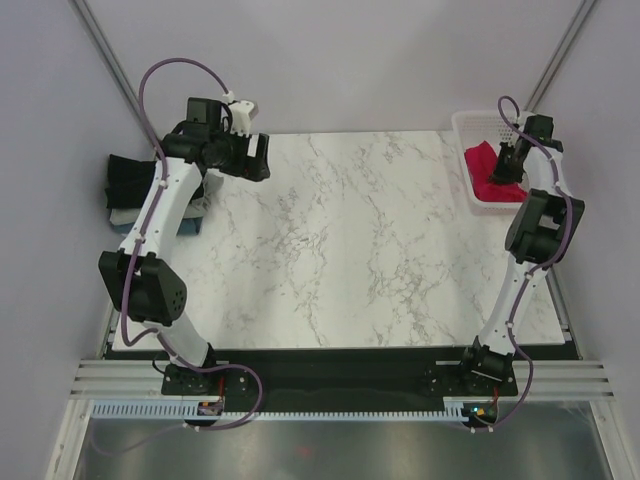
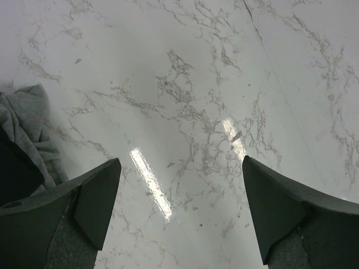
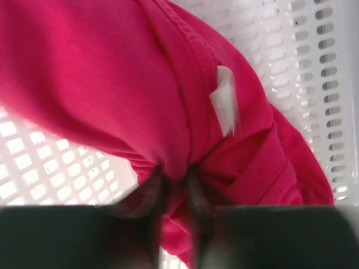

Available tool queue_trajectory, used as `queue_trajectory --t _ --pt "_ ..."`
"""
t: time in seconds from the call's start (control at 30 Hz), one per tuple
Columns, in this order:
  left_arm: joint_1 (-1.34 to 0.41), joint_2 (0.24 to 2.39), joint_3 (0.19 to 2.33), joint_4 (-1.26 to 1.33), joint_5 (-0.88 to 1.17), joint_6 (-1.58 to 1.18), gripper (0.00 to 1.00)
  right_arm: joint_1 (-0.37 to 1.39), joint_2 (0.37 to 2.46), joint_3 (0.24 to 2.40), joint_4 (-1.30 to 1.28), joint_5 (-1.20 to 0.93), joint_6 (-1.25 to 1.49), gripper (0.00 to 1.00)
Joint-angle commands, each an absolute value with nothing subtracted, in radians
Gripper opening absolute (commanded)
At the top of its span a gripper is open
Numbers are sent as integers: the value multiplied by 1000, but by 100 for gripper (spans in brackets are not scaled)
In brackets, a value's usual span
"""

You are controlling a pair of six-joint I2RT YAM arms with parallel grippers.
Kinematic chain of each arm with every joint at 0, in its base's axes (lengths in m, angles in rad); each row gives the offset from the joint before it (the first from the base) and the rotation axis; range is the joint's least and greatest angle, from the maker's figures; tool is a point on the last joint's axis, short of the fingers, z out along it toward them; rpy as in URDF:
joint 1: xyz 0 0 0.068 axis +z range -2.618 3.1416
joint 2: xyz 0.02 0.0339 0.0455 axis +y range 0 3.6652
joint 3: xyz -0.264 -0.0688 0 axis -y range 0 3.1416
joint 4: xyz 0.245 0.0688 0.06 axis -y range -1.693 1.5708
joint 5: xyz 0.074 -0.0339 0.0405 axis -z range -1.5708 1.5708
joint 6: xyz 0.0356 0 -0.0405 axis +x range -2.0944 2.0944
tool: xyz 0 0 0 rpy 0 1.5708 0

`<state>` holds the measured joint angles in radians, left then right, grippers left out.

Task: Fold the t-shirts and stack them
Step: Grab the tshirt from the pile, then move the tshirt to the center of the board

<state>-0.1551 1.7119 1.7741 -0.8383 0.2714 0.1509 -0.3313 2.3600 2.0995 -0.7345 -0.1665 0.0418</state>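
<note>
Right wrist view: the right claw (image 3: 175, 193) pinches a fold of the crimson t-shirt (image 3: 101, 73), mesh basket (image 3: 314, 61) beneath it, shirt not yet folded. The left claw (image 2: 180, 207) hangs spread, folded shirts (image 1: 128, 188) stacked near it.

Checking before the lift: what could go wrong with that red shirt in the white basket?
The right fingers pinch only a small bunched fold of the red shirt, so it may slip on lifting. The rest lies heaped in the basket; the cloth could catch on the mesh wall and drag the basket along.
</note>
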Motion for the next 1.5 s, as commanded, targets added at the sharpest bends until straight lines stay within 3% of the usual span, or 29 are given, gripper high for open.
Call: queue_trajectory --t 0.0,0.03,0.33,0.47,0.57,0.63,0.67,0.7,0.73,0.83,0.97,1.13,1.37,1.47 --pt "-160 1664 1766 -831 276 169 96 -334 2297 2151 -719 -232 41 9" --pt "-160 1645 1757 -833 290 163 96 -333 2266 2138 -719 -223 34 0" --pt "-161 1430 1553 -752 483 101 88 -296 1748 2014 -752 -277 -80 0" --pt "-167 1327 1383 -701 442 37 93 -157 1435 1829 -666 -365 -146 0" --pt "-111 1253 1301 -699 443 37 95 29 1327 1801 -670 -428 -106 0" --pt "-98 1197 1264 -696 449 -35 97 61 1298 1778 -649 -556 -10 0" --pt "-98 1181 1256 -696 386 -70 99 55 1292 1767 -647 -522 35 1" --pt "-98 1164 1247 -690 385 -63 100 37 1286 1741 -649 -484 55 28" --pt "-98 1142 1238 -684 396 -55 100 -32 1284 1723 -650 -462 40 40" --pt "-98 1132 1206 -678 440 -51 100 -93 1299 1675 -684 -379 31 38" --pt "-98 1111 1172 -678 503 -60 100 -94 1286 1561 -664 -472 81 50" --pt "-101 1107 1170 -709 670 -49 100 -95 1230 1456 -658 -543 92 50" --pt "-207 1259 1103 -628 701 -94 98 -69 1111 1133 -635 -644 127 50" --pt "-210 1411 1156 -618 689 -55 92 -64 1069 1076 -629 -620 124 50"
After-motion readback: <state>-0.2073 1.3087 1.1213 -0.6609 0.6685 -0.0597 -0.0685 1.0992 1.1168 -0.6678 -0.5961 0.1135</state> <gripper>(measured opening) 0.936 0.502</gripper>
